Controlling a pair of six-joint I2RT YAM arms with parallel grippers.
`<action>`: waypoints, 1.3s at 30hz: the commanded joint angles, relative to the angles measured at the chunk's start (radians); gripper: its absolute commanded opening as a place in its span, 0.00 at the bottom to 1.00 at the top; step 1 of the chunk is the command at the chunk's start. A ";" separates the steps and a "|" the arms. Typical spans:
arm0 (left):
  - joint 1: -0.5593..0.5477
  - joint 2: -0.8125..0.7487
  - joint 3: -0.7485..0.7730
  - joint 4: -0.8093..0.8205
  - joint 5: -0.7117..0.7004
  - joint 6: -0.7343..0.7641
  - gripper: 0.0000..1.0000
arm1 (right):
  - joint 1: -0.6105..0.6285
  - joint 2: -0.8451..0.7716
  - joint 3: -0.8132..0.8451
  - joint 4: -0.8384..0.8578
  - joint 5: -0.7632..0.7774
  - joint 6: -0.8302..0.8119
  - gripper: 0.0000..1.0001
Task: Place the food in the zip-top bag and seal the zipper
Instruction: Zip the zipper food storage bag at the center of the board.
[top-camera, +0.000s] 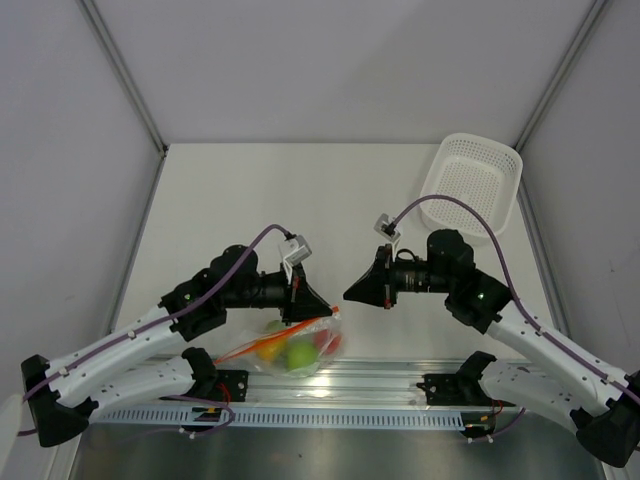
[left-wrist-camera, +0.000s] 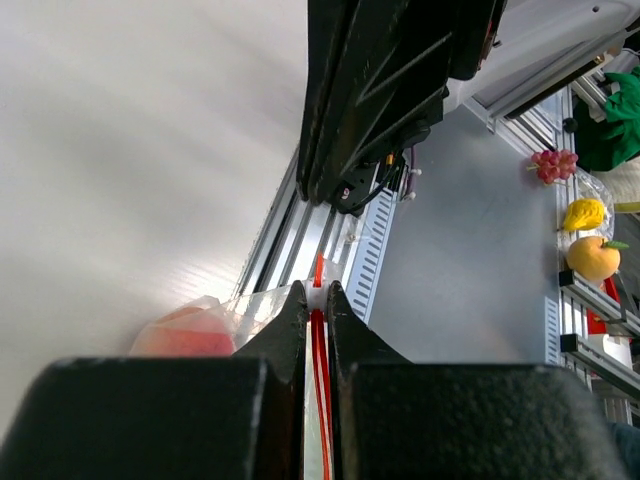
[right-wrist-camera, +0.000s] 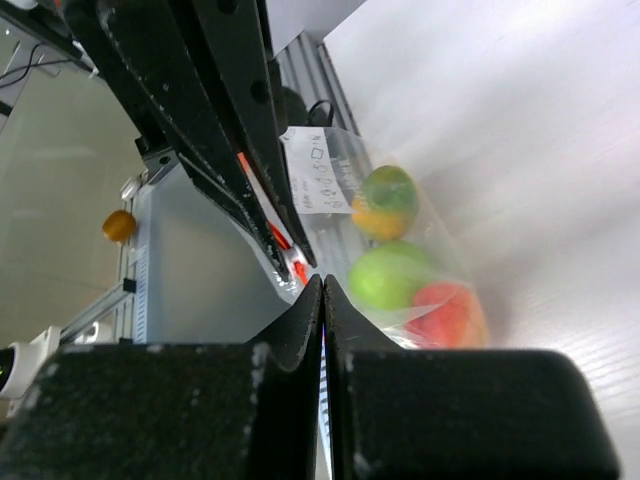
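The clear zip-top bag (top-camera: 285, 345) hangs from my left gripper over the table's near edge with the food inside: a lime-green ball (top-camera: 300, 353) (right-wrist-camera: 390, 275), a yellow-orange piece (top-camera: 268, 348) (right-wrist-camera: 385, 200) and a red-orange one (top-camera: 326, 341) (right-wrist-camera: 450, 315). Its red-orange zipper (top-camera: 283, 334) (left-wrist-camera: 318, 345) runs along the mouth edge. My left gripper (top-camera: 322, 307) (left-wrist-camera: 317, 290) is shut on the zipper near the bag's right end, and the strip shows between its fingers. My right gripper (top-camera: 347, 294) (right-wrist-camera: 322, 283) hangs just right of the bag, shut, with nothing visible between its fingers.
A white perforated basket (top-camera: 472, 180) stands at the back right corner. An aluminium rail (top-camera: 380, 380) runs along the near edge right under the bag. White walls close in the table on both sides and at the back.
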 joint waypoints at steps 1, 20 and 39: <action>-0.002 -0.027 0.002 -0.044 0.000 0.019 0.00 | -0.015 -0.028 -0.025 0.070 0.033 0.040 0.00; 0.000 -0.015 0.025 -0.019 0.038 0.006 0.01 | 0.055 0.154 0.103 -0.087 -0.217 -0.168 0.33; 0.000 -0.018 0.022 -0.022 0.036 0.008 0.00 | 0.135 0.243 0.096 0.037 -0.197 -0.127 0.00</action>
